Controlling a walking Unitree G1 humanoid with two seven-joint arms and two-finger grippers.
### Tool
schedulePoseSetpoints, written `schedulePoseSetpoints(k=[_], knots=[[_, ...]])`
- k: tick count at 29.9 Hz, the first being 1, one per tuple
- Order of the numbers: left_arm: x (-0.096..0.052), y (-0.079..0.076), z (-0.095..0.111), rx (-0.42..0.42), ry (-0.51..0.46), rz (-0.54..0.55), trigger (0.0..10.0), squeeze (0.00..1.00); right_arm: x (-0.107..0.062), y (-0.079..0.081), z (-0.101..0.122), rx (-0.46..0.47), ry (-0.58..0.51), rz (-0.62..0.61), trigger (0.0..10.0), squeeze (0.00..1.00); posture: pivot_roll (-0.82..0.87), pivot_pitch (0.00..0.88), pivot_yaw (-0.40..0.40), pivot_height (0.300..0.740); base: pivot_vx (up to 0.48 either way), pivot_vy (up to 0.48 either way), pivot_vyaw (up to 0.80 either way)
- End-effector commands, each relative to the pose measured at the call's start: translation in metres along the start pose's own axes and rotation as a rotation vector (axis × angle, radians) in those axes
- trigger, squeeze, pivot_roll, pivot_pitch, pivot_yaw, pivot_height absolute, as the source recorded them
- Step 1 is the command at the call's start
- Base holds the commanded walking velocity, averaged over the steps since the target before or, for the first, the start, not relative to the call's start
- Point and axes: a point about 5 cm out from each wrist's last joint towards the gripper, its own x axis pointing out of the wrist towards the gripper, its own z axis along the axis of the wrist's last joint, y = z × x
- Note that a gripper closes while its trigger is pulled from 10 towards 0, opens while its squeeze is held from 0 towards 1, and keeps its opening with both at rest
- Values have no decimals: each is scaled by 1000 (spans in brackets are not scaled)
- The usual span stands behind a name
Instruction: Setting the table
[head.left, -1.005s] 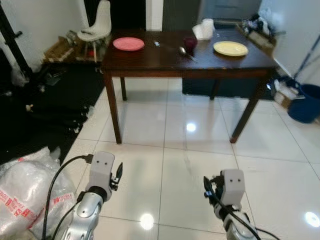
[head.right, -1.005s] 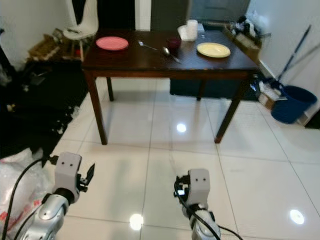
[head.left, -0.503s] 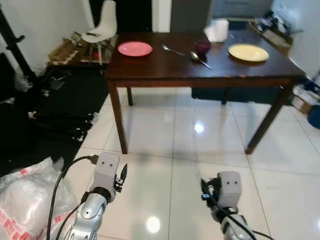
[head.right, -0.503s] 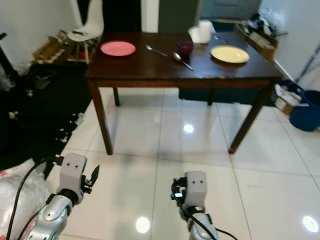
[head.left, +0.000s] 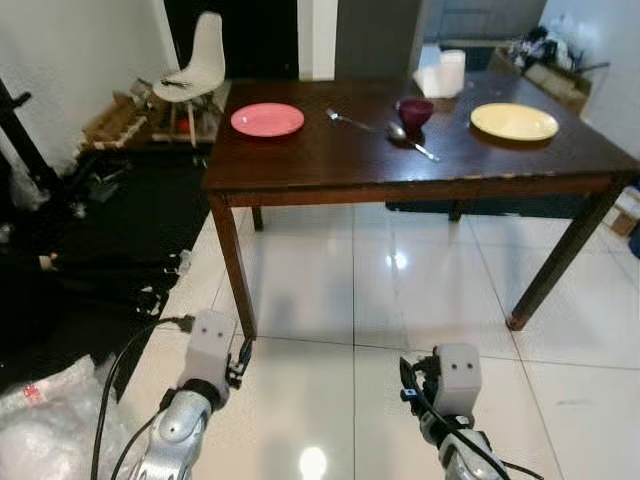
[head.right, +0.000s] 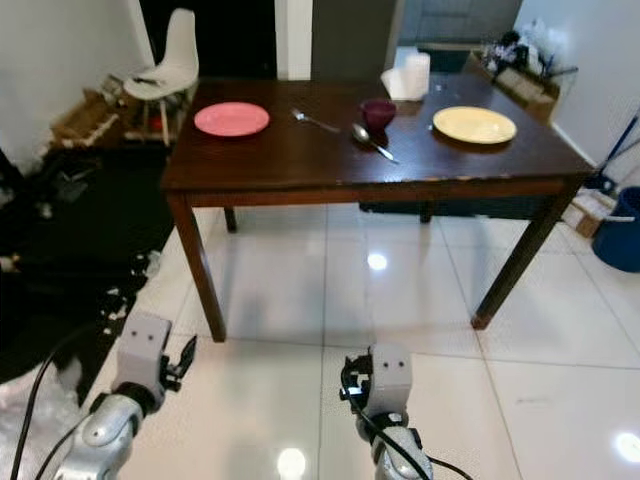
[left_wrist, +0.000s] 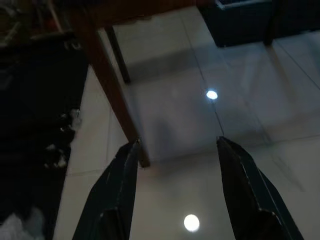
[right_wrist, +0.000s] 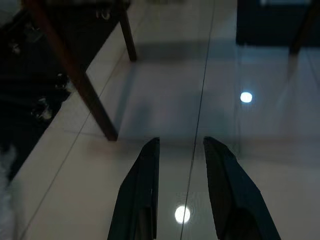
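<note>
Closer now than a second ago, the table (head.left: 330, 165) sits lower and larger in the head views, which says the robot has walked toward it; the things on its top keep their places. Both hands are held low over the white tiled floor (head.left: 330, 300), short of the table's near edge and well below its top, so every task thing lies forward and upward from them. The left hand (left_wrist: 175, 192) points at the table's near left leg (left_wrist: 107, 87) with its fingers spread wide; the right hand (right_wrist: 180, 187) points under the table with its fingers a narrower gap apart, and neither holds anything. On the table, the pink plate (head.left: 267, 119) lies toward the left end, nearer the left hand; the yellow plate (head.left: 514, 121) lies toward the right end, nearer the right hand. Between them a fork (head.left: 348, 120), a spoon (head.left: 408, 140) and a dark red bowl (head.left: 415, 110) sit close together, the spoon's long axis slanting toward the near right.
</note>
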Motion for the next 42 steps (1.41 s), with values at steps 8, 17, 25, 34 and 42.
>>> schedulePoseSetpoints(k=[8, 17, 25, 34, 42], knots=[[-4, 5, -6, 9, 23, 7, 10000, 0, -1, 5, -4, 8, 12, 11, 10000, 0, -98, 0, 94, 740, 480, 0, 0], [3, 6, 15, -18, -45, 13, 10000, 0, 9, -7, 46, -87, -166, -9, 10000, 0, -101, 0, 99, 740, 480, 0, 0], [14, 0, 53, -52, -160, 1, 10000, 0, 16, -15, 89, -106, -302, -26, 10000, 0, -95, 0, 104, 740, 480, 0, 0], [16, -9, 64, -42, -192, -32, 10000, 0, 19, -17, 106, -51, -341, -40, 10000, 0, -101, 0, 104, 740, 480, 0, 0], [14, -12, 62, -24, -181, -50, 10000, 0, 18, -15, 104, -29, -322, -27, 10000, 0, -102, 0, 106, 740, 480, 0, 0]])
